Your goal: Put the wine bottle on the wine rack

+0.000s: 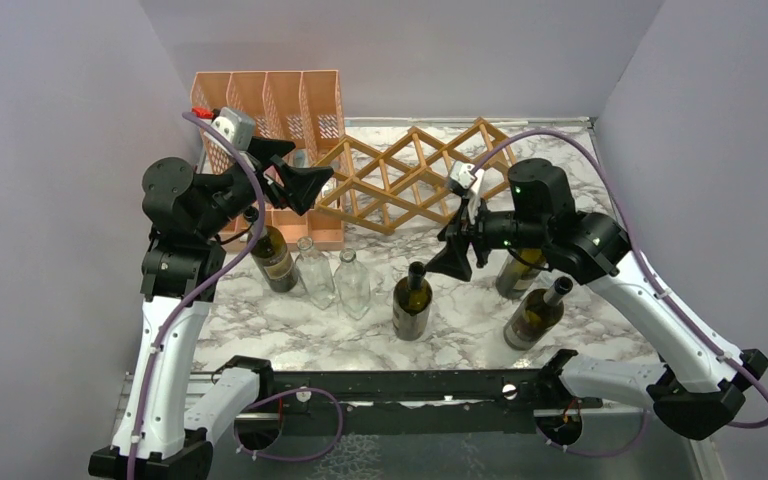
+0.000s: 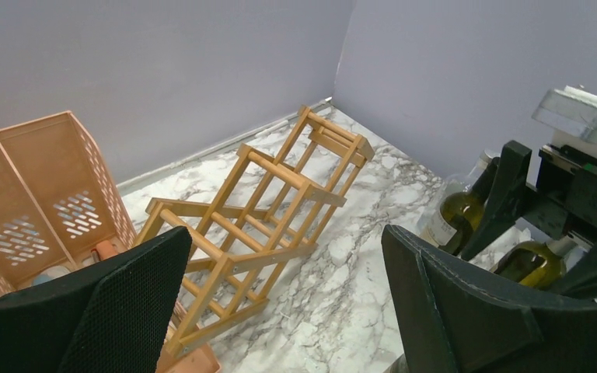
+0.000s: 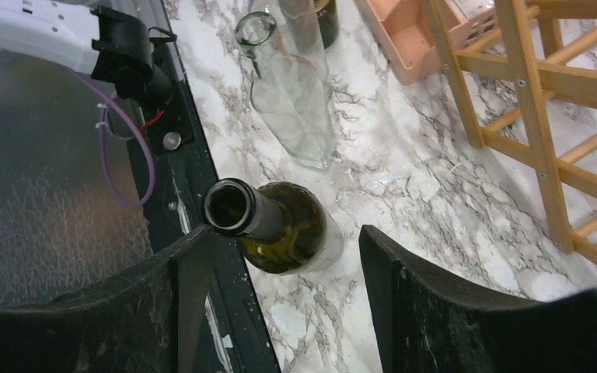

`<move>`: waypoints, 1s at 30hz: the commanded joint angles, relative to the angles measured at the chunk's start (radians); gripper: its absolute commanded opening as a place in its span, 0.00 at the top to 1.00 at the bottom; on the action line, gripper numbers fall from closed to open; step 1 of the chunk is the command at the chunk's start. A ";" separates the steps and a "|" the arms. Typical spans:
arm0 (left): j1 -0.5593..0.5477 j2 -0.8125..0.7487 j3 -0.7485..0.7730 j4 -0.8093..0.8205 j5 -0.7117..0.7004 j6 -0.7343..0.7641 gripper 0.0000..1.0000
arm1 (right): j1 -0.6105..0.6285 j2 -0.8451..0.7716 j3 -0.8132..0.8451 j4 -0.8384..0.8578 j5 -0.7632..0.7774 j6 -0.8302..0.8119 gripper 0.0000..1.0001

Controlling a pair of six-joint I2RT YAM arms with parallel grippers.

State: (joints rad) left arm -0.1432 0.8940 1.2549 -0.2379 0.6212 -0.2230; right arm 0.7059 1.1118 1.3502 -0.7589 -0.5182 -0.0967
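- Progress: I judge the task to be at its start. No bottle lies in the wine rack (image 2: 280,169) in any view, so the grasp, the lift, the carry and the placing all remain.
- Rack location: it stands at the back of the table (image 1: 460,335), with its left end just beside the orange file holder (image 1: 270,105).
- Bottle location: the green wine bottle (image 1: 412,300) stands upright on the table, near the front and centre, in front of the rack and well apart from it. I take it as the target because the right claw (image 3: 284,233) is at it. A clear bottle (image 3: 295,109) stands near it.
- Right claw: partly open and holding nothing. In the wrist view the open mouth of the bottle sits between the fingers, closer to the one on the left of that picture. I cannot tell whether that finger touches the neck.
- Left claw (image 2: 286,233): spread wide and empty, raised near the left end of the rack and facing it.
- Next requirement, as I judge it: centre the neck between the right fingers before closing.
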 commanded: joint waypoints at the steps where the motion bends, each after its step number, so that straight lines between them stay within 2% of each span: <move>1: 0.008 0.011 0.017 0.078 0.028 -0.022 0.01 | 0.051 -0.008 -0.032 0.063 0.028 -0.023 0.29; 15: 0.008 -0.006 -0.008 0.074 0.045 -0.030 0.01 | 0.134 0.024 -0.134 0.199 -0.036 -0.075 0.29; 24: 0.008 0.004 -0.028 0.085 0.088 -0.046 0.01 | 0.150 0.010 -0.224 0.325 -0.051 -0.122 0.41; 30: 0.009 0.010 -0.030 0.096 0.148 -0.053 0.01 | 0.152 0.002 -0.262 0.392 -0.032 -0.143 0.55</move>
State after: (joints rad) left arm -0.1432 0.9024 1.2324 -0.1799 0.6895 -0.2619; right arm 0.8501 1.1332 1.1095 -0.4618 -0.5491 -0.2108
